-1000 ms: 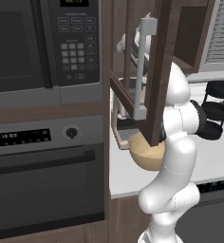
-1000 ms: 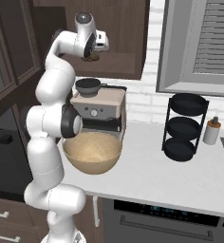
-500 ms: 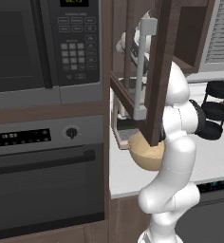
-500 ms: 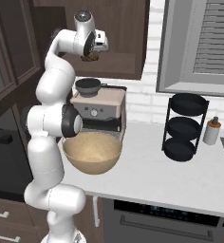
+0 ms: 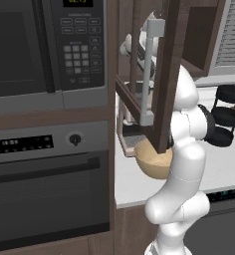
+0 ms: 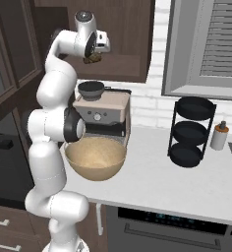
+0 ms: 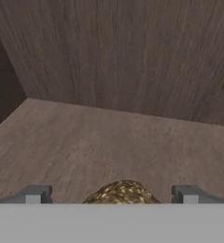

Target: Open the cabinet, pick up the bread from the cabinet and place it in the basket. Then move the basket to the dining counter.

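Step in hand: grasp the bread [image 7: 122, 192] inside the cabinet [image 6: 128, 44]. The door [image 5: 164, 74] is already swung out, w/ its silver bar handle [image 5: 148, 74] facing the left base cam.

Gripper [image 7: 111, 194] state: jaws at full spread, nothing held. In the hand view the two finger tips [image 7: 35, 193] stand one each side of the bread, apart from it. The bread lies on the cabinet shelf floor [image 7: 109, 142], approx. centred between the tips (contact w/ either tip can't be confirmed).

Procedure, as judged from this pose:
- Keep the bread centred; close evenly so neither tip shoves it sideways.
- The piece is lumpy and small: expect uneven contact; seat the tips low on its sides, not on the crown.
- Lift straight off the shelf before any withdrawal.

Clearances:
- Back wall [image 7: 133, 52] of the cabinet is ahead of the bread, w/ bare shelf between; a side wall shows at the left of the hand view, well apart.
- The door hangs beside the arm [image 5: 186, 149]; withdraw along the entry line to avoid the door edge.
- The basket [image 6: 95, 158] sits on the worktop [image 6: 187, 182] below the cabinet, just in front of the coffee machine [image 6: 102, 110]. Its mouth is unobstructed from above; the drop path must pass in front of the machine top.
- The black tiered rack [image 6: 189, 132] and small bottle [image 6: 219, 136] stand well apart to the right.
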Controlling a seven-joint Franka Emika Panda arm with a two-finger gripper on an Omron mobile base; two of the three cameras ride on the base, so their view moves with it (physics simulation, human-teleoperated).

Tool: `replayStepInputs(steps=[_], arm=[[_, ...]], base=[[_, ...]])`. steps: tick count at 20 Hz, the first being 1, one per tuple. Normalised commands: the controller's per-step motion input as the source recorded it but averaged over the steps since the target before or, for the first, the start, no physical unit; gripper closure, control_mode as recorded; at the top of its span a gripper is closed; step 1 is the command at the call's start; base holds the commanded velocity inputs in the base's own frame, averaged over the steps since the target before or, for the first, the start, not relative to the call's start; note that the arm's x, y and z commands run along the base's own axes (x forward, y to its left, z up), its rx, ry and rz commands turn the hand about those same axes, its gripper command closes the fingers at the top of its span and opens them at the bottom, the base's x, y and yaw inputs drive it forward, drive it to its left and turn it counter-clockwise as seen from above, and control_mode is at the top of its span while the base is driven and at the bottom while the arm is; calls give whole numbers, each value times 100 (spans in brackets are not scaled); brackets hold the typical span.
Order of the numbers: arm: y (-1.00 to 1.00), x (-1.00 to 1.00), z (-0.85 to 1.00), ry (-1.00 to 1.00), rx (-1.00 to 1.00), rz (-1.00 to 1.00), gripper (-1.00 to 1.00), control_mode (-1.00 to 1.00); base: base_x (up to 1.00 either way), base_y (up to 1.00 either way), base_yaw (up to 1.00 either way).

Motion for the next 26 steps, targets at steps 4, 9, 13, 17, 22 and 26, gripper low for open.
replayStepInputs(steps=[4,9,13,17,22,26], arm=[[1,0,-35,-3,-1,0,-100,-100],[-5,0,-65,-12,-7,0,-100,-100],[0,3,-64,-22,-3,0,-100,-100],[0,3,-41,-9,0,0,-100,-100],[0,0,-19,-2,1,0,100,-100],[0,0,-14,-9,1,0,100,-100]], base=[[0,0,0],[0,0,0],[0,0,0],[0,0,0],[0,0,0],[0,0,0]])
